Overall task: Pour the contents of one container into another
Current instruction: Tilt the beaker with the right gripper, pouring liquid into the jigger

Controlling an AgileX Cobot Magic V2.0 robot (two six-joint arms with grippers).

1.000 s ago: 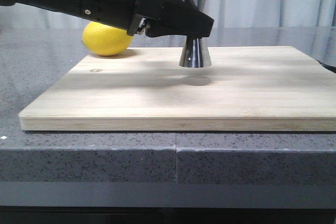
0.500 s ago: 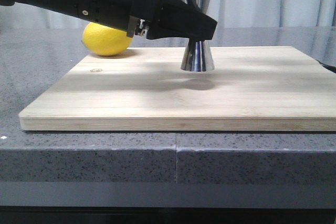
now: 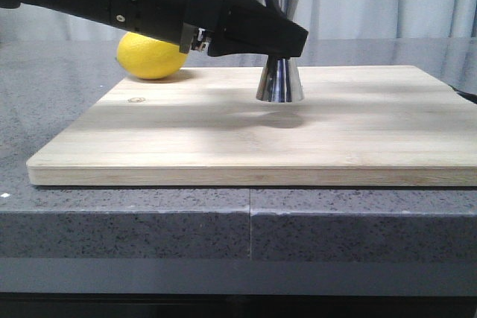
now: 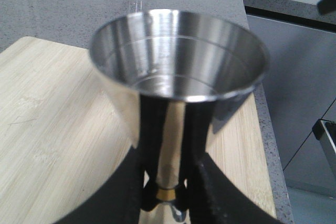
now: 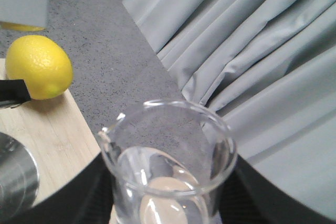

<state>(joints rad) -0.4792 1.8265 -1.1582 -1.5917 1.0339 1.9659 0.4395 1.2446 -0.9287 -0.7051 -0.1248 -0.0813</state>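
Over the wooden board [image 3: 253,128] our left arm reaches in level from the left, and our left gripper [image 3: 279,39] pinches the narrow waist of the steel jigger [image 3: 279,80], whose foot hangs above the board, both black fingers [image 4: 152,129] pressed against the stem just above its gold band. We count one jigger, one glass beaker [image 5: 168,171] and one lemon [image 3: 151,56], the lemon sitting at the board's far left edge. Seen from the left wrist, the jigger's upper cup looks bare inside, while the beaker sits tilted in our right gripper [image 5: 168,203], fingers closed on either side of it, though we cannot tell whether it holds liquid.
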